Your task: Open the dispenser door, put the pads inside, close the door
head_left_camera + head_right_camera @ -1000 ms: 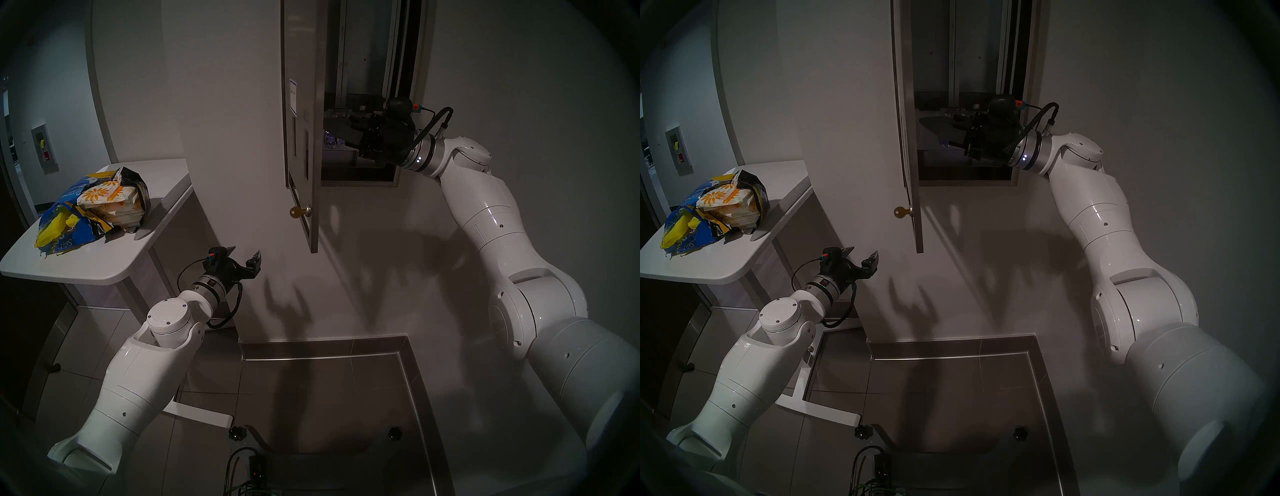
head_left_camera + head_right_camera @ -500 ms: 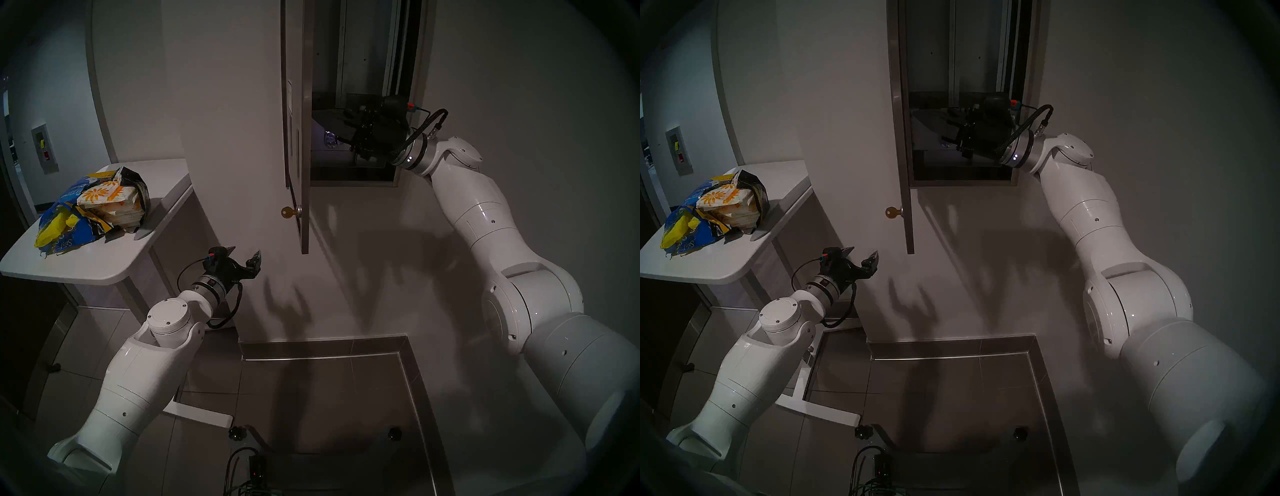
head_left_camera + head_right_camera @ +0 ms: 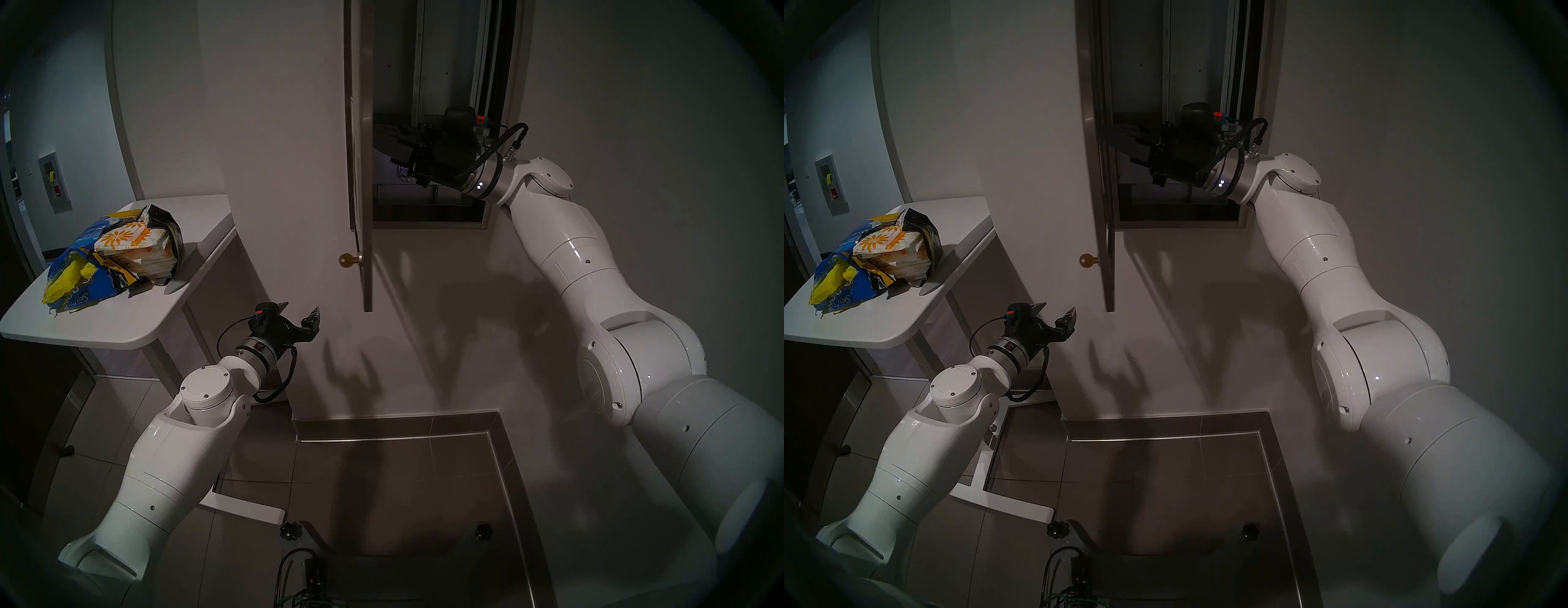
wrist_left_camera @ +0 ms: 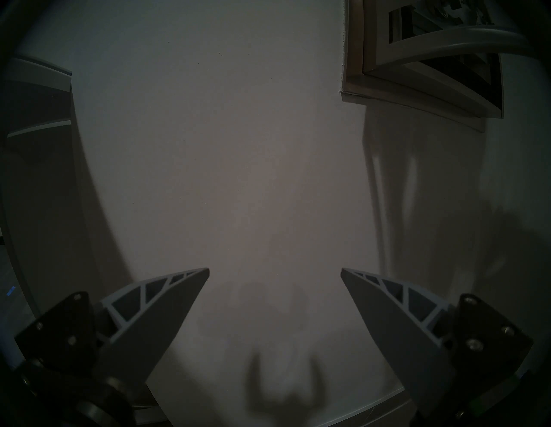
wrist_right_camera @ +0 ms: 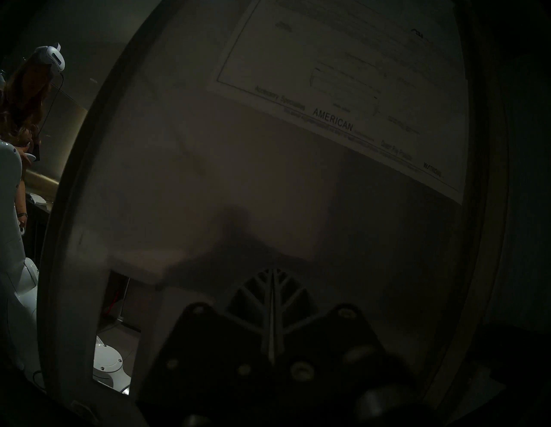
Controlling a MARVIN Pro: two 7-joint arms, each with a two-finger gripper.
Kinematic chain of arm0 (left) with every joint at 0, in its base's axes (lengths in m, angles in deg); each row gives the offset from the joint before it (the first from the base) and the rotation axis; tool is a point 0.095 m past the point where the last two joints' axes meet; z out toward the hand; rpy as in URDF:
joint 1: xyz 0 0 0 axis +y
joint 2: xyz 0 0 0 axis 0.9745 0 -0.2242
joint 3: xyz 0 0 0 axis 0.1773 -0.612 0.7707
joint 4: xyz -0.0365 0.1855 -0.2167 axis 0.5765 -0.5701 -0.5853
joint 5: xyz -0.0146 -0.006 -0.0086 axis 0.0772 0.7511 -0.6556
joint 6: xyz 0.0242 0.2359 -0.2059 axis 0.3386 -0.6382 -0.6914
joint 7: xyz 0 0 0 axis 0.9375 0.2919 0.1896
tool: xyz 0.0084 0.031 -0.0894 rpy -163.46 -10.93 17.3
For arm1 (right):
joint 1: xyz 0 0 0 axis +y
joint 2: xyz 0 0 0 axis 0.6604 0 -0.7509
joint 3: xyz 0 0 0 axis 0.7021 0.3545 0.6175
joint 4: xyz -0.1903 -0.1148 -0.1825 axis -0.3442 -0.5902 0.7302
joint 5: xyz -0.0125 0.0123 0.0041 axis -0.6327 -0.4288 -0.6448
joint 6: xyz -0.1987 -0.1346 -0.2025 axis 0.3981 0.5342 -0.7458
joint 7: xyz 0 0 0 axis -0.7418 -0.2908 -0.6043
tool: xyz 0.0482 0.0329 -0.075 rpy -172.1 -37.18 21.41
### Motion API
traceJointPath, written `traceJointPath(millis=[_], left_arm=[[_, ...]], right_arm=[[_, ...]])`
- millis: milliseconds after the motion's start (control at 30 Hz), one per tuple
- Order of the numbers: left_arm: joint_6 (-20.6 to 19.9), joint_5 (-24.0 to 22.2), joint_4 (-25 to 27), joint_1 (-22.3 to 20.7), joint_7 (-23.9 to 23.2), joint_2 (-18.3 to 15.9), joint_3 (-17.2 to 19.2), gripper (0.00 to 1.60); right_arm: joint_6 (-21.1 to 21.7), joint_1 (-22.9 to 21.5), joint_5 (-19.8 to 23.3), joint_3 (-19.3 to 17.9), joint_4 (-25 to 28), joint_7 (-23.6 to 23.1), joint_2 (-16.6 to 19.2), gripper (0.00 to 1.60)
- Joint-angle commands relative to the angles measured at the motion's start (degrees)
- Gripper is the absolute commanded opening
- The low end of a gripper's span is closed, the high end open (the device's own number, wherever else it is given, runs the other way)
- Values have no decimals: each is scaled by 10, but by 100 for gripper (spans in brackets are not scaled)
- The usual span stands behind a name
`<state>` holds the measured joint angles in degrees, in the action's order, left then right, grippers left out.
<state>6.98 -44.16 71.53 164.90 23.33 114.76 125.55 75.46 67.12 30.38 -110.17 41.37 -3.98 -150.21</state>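
The dispenser door stood swung out, nearly edge-on to the head camera, baring the dispenser. The right tool, fingers pressed together and empty, pointed at its inner face; whether it touched was unclear. The pads lay bagged on the desk, none loaded, and the left tool gaped empty.

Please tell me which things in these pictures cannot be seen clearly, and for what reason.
- Shut right gripper: its tips lie in shadow against the steel dispenser door; contact cannot be told.
- White instruction sheet, right wrist view: small print too dim to read.
- Tall steel dispenser: its top is cut off by the head view's edge.
- Flower-print pads: their number is hidden by the torn blue-and-yellow bag.
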Motion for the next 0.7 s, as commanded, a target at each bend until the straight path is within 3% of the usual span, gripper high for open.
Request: traceJointPath(millis=[0,667], left_arm=[[8,1,17,-17,0,1,5,160],[8,1,17,-17,1,1,4,160]], right_arm=[[-2,-46,-10,6,-2,27,-33,0],[-10,-77,-71,29,-19,125,-88,0]])
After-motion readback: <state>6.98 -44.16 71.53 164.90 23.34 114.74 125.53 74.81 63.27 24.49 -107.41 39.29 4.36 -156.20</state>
